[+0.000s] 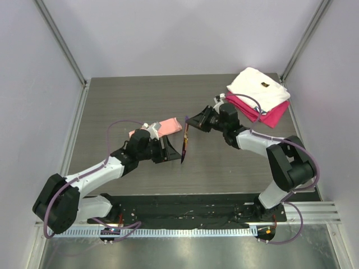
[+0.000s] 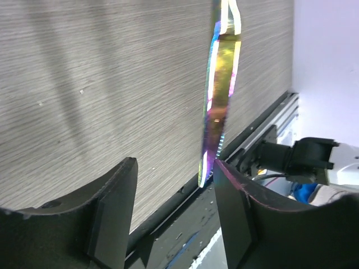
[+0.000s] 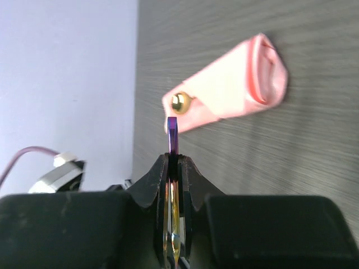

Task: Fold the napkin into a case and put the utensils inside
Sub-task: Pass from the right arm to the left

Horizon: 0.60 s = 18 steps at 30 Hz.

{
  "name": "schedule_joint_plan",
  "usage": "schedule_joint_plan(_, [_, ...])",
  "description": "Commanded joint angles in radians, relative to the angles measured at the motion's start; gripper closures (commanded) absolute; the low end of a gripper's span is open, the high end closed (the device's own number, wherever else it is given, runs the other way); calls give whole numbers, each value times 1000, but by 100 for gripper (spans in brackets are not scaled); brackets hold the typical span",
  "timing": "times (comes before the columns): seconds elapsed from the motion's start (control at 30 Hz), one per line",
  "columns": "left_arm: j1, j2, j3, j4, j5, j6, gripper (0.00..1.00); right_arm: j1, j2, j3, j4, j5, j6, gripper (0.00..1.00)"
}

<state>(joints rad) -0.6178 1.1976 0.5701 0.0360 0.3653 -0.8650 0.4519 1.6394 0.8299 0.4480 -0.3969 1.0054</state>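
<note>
The salmon-pink napkin [image 1: 161, 125] [image 3: 235, 84] lies folded into a narrow case on the table, just behind my left wrist. A gold round spoon bowl [image 3: 180, 102] pokes out of its end. My right gripper [image 1: 193, 122] [image 3: 173, 159] is shut on the purple handle end of a slim iridescent utensil [image 1: 184, 147] [image 3: 172, 131], which is held out roughly level over the table. My left gripper [image 1: 174, 151] [image 2: 175, 165] is open just left of its free end. The utensil's [image 2: 221, 84] free tip sits at the tip of that gripper's right finger [image 2: 233, 202]; the gap between the jaws holds nothing.
A folded white cloth [image 1: 259, 89] lies on a folded magenta cloth [image 1: 268, 116] at the back right corner. The black base plate [image 1: 185, 210] runs along the near edge. Pale walls close the table on the left, right and back.
</note>
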Motion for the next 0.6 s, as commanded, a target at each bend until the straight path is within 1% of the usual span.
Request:
schedule_joint_plan(0.0, [-5,-1,7,141,41,-61,38,-12,-84,67,43,-74,28,99])
schedule_joint_plan(0.07, [-3,19,8,192,72,-80,38,-13,-98,64,54,-79,39,99])
schedule_joint_plan(0.1, [-3,26,5,227,113,-92,38,-15,-101,64,52,-80,39,99])
schedule_joint_plan(0.13, [-5,42,2,304,135,-123,38,-13,-105,64,52,-83,38,99])
schedule_joint_plan(0.2, [-8,52,-6,376,167,-149,38,-15,-113,66,52,-91,39,99])
schedule_joint_plan(0.23, [-16,57,-7,416,166,-158,38,-16,-115,66,51,-98,39,99])
schedule_joint_plan(0.3, [-31,72,2,418,153,-158,39,-16,-124,67,44,-100,38,99])
schedule_joint_plan(0.33, [-34,82,-2,450,152,-172,40,-15,-125,66,44,-102,39,99])
schedule_joint_plan(0.4, [-39,102,-4,484,161,-187,47,-15,-130,67,46,-105,39,99])
schedule_joint_plan(0.47, [-40,108,2,478,165,-189,55,-15,-136,66,38,-105,35,99])
schedule_joint_plan(0.57, [-40,102,8,441,185,-175,72,-16,-153,60,31,-100,33,99])
